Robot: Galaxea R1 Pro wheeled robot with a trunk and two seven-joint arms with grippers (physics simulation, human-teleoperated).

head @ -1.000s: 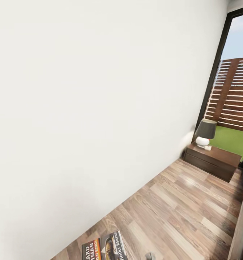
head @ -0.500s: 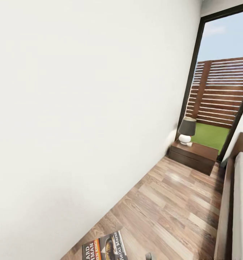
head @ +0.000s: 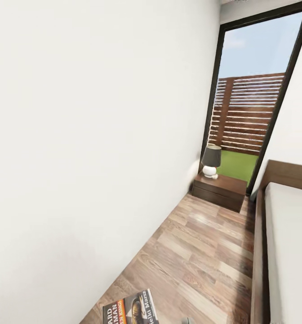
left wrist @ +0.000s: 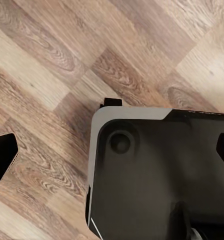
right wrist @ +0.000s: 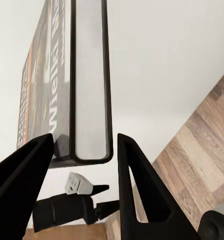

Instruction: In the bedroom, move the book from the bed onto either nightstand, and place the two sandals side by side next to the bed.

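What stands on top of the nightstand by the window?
A table lamp with a dark shade and a white round base stands on the nightstand, toward the wall side. The top beside it looks bare. The drawers' contents cannot be seen.

At the lower edge of my head view sits the dark-covered paperback book (head: 130, 308). Right of centre, the low dark wooden nightstand (head: 219, 191) carries a dark-shaded lamp (head: 211, 160), with the grey-mattressed wooden bed (head: 286, 243) along the right edge.

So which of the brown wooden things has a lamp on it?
The low nightstand by the window: the lamp stands on its top. The bed frame carries a grey mattress, and the slatted fence is outside.
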